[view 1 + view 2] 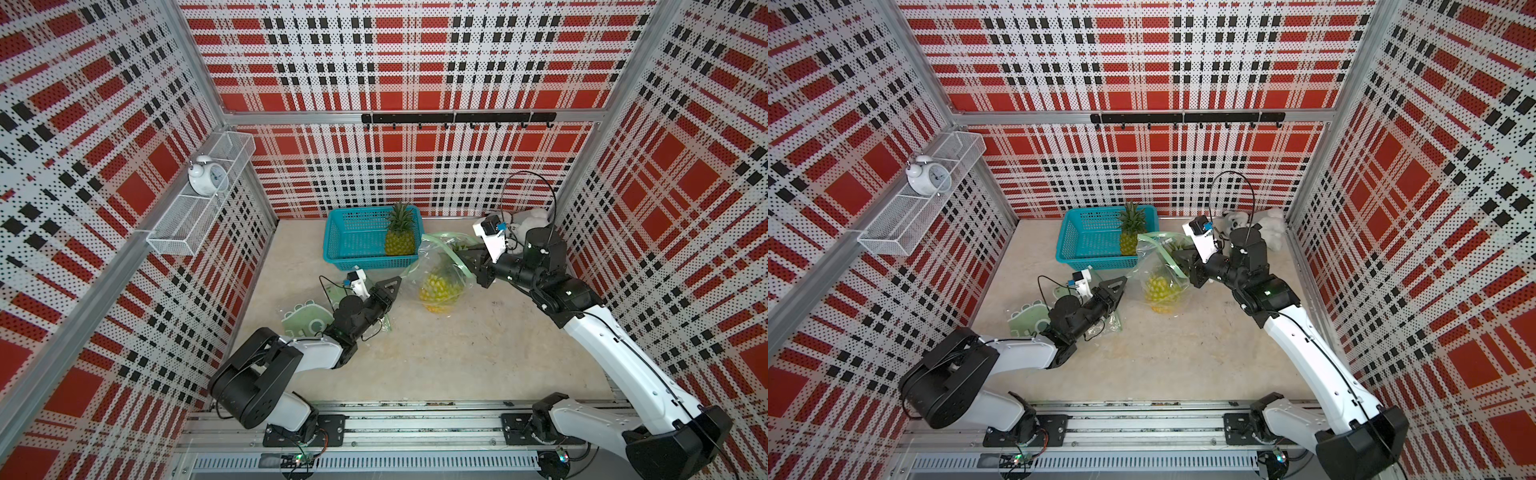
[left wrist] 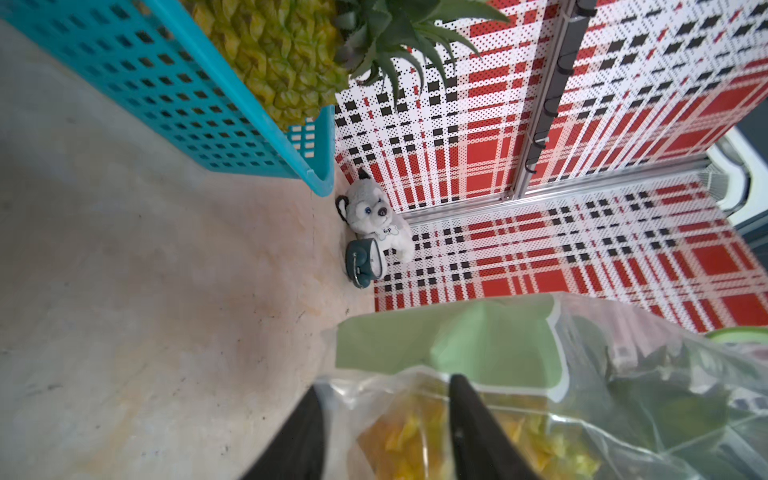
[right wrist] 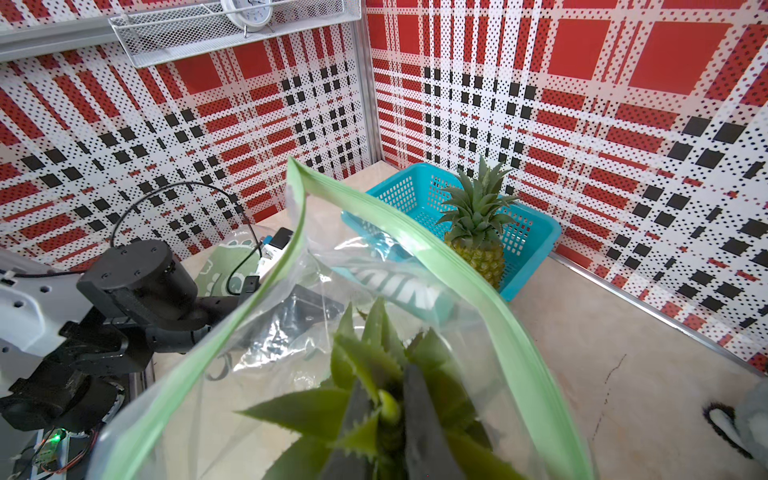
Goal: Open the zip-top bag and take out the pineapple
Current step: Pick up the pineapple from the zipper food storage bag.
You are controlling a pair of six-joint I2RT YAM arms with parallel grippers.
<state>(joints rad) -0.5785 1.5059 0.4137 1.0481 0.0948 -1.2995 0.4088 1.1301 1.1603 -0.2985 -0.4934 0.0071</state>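
Note:
The clear zip-top bag (image 1: 432, 259) (image 1: 1156, 266) stands mid-table, its green zip mouth (image 3: 457, 266) gaping open. Inside it sits the yellow pineapple (image 1: 438, 291) (image 1: 1160, 291), leafy crown (image 3: 365, 365) pointing up toward the mouth. My right gripper (image 1: 464, 251) (image 1: 1177, 253) (image 3: 386, 411) reaches in through the mouth and is shut on a crown leaf. My left gripper (image 1: 395, 282) (image 1: 1121, 282) (image 2: 384, 399) is at the bag's lower left side, its two black fingers closing on bunched plastic with yellow fruit showing through.
A teal basket (image 1: 332, 241) at the back holds another pineapple (image 1: 400, 239). A plush dog (image 1: 1266, 224) and a small dark clock (image 2: 365, 264) sit in the back right corner. Green-printed bags (image 1: 303, 320) lie under my left arm. A wire shelf with a white alarm clock (image 1: 208, 178) hangs on the left wall.

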